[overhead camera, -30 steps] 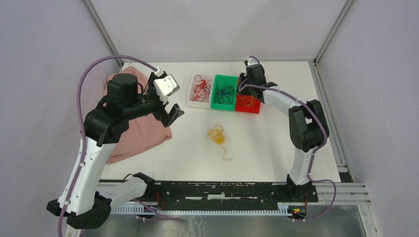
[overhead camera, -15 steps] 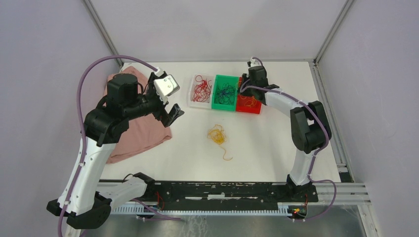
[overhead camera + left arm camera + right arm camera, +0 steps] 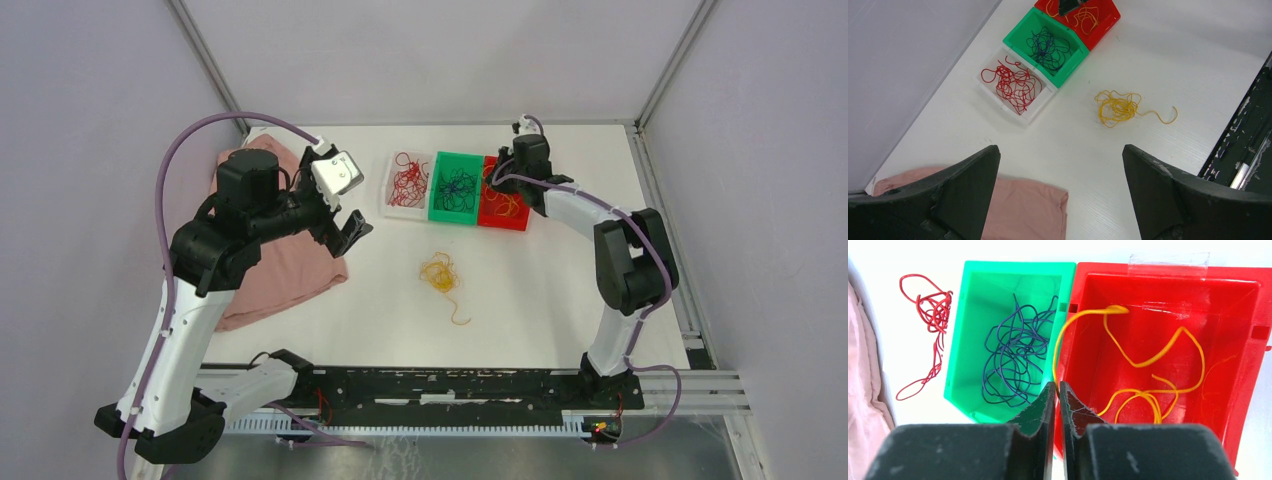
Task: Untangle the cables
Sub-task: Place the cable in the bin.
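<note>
The cables are sorted by colour. Red wires (image 3: 407,180) lie in a white tray, dark blue wires (image 3: 455,188) in a green bin (image 3: 440,212), and yellow wires (image 3: 505,204) in a red bin (image 3: 512,222). A loose yellow tangle (image 3: 440,272) lies on the table, also in the left wrist view (image 3: 1118,107). My right gripper (image 3: 1057,386) is shut on a yellow wire (image 3: 1113,308) that arcs over the rim between the green bin (image 3: 1013,265) and the red bin (image 3: 1228,305). My left gripper (image 3: 1060,150) is open and empty, high above the table's left side.
A folded pink cloth (image 3: 290,265) lies at the left, under my left arm. The three bins stand side by side at the back middle. A black rail (image 3: 450,385) runs along the near edge.
My right gripper has shifted a little to the right along the red bin, with the yellow wire in it. The left arm has not moved.
</note>
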Robot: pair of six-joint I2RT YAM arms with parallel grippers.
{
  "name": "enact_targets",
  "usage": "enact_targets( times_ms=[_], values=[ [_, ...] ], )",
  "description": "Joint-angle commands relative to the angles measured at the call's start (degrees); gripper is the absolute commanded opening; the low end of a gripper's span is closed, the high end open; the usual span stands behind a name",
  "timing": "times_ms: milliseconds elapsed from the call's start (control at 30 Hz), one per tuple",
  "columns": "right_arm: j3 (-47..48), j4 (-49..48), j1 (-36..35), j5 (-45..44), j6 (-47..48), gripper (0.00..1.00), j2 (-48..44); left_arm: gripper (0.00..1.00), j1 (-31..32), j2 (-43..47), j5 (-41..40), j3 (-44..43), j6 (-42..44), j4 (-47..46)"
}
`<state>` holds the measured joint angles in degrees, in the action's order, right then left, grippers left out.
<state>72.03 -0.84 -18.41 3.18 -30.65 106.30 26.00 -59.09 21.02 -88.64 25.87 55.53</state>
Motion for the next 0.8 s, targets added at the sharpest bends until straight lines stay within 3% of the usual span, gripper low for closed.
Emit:
enact_targets(
  times_ms=[0, 233, 433, 600, 700, 767],
  values=[
    [-0.93, -4.95, 0.81, 1.19, -2.75, 0.09, -3.04, 0.99, -0.14, 1.05, -0.05, -0.46, 1.89, -2.45],
    [-2.5, -3.62, 1.12, -5.67, -2.35, 0.01, -5.07, 0.99, -0.14, 1.33, -0.1, -0.34, 1.99, -2.52],
    [2.47, 4.03, 1.17, -7.81, -0.5, 0.01, 0.24, 0.99, -0.14, 1.34, 0.25, -0.33, 1.75, -2.46],
    [7.67, 7.92, 1.2, -7.66, 0.89, 0.17, 5.56, 0.99, -0.13, 1.4, -0.17, -0.48, 2.32, -1.66],
    [9.13, 7.3, 1.11, -6.75, 0.73, 0.37, 3.63, 0.99, -0.17, 0.99, -0.27, -0.26, 2.84, -0.75],
    [9.37, 6.3, 0.87, -6.84, 1.34, 0.41, 1.14, 0.99, -0.18, 0.42, -0.12, -0.11, 3.2, 0.07]
  ],
)
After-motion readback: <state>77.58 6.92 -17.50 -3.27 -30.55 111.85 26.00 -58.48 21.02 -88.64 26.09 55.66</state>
